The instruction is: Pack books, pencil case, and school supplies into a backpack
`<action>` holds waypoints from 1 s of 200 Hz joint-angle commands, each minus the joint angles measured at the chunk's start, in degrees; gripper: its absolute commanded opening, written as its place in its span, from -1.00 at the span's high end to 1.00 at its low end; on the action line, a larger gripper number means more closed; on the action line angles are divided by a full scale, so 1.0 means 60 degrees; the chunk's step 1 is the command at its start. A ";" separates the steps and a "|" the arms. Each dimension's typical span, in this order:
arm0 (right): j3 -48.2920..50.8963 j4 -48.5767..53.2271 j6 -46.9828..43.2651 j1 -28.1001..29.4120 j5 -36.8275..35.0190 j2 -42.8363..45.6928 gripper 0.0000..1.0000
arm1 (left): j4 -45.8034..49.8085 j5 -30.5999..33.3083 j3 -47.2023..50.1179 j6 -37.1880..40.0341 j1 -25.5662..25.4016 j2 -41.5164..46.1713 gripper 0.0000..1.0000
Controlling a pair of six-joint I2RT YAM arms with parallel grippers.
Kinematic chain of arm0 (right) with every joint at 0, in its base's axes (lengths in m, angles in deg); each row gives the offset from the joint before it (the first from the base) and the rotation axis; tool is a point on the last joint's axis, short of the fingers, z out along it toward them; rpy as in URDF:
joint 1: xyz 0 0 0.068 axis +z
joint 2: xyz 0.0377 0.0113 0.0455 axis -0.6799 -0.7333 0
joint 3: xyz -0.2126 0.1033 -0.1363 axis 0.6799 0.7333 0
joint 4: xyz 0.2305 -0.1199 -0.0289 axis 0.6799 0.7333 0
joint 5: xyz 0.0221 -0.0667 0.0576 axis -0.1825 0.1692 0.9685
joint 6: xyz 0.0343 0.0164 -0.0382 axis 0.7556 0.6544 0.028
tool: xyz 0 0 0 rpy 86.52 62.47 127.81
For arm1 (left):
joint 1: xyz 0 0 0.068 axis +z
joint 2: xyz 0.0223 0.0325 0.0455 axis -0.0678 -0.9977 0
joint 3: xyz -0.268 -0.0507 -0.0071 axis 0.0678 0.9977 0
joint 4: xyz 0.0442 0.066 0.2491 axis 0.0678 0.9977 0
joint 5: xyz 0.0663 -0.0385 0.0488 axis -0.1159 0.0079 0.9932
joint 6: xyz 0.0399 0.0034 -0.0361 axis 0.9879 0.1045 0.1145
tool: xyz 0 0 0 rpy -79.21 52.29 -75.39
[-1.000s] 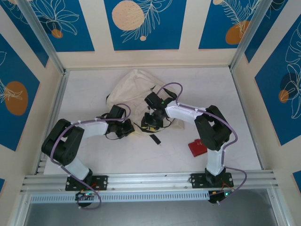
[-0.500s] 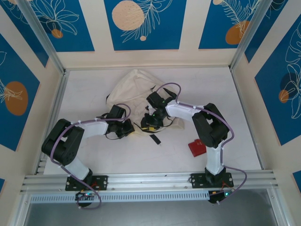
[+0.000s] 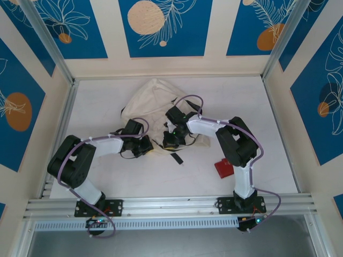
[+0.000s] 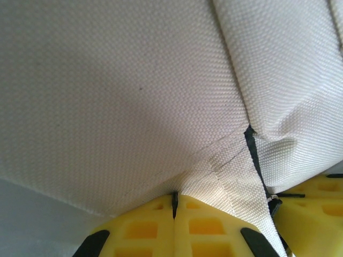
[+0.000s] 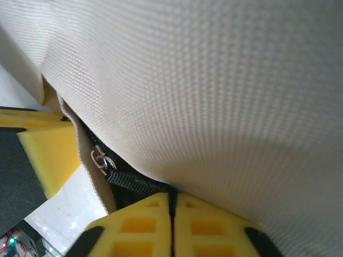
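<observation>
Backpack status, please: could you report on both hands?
Left hand shut on backpack fabric. Right hand shut on backpack edge. Red item lies apart.

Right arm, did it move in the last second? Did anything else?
The right arm's elbow swung left, and the right gripper, shut on the backpack, edged slightly left. The left gripper stayed clamped on the fabric. The backpack, red object and small black item stayed put.
</observation>
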 commanded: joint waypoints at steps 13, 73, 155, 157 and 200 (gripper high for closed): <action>-0.0002 0.0293 -0.0134 -0.0007 -0.0575 0.0887 1.00 | 0.0797 0.0410 -0.0045 0.0248 -0.0098 0.0039 1.00; 0.0027 0.1024 -0.0277 -0.0089 -0.0578 0.1949 1.00 | 0.1194 0.0490 -0.0319 0.0300 -0.0096 0.1009 0.81; 0.0432 0.0434 0.0408 0.0073 0.0550 0.2307 1.00 | 0.0381 0.0183 -0.0527 -0.1089 -0.0098 0.1674 0.00; 0.0442 0.0431 0.0422 0.0073 0.0587 0.2319 1.00 | 0.0381 0.0183 -0.0555 -0.1092 -0.0095 0.1630 0.00; 0.0649 0.0281 0.0565 0.0205 0.0763 0.2359 1.00 | 0.0268 0.0127 -0.1152 -0.1262 -0.0102 0.0696 0.07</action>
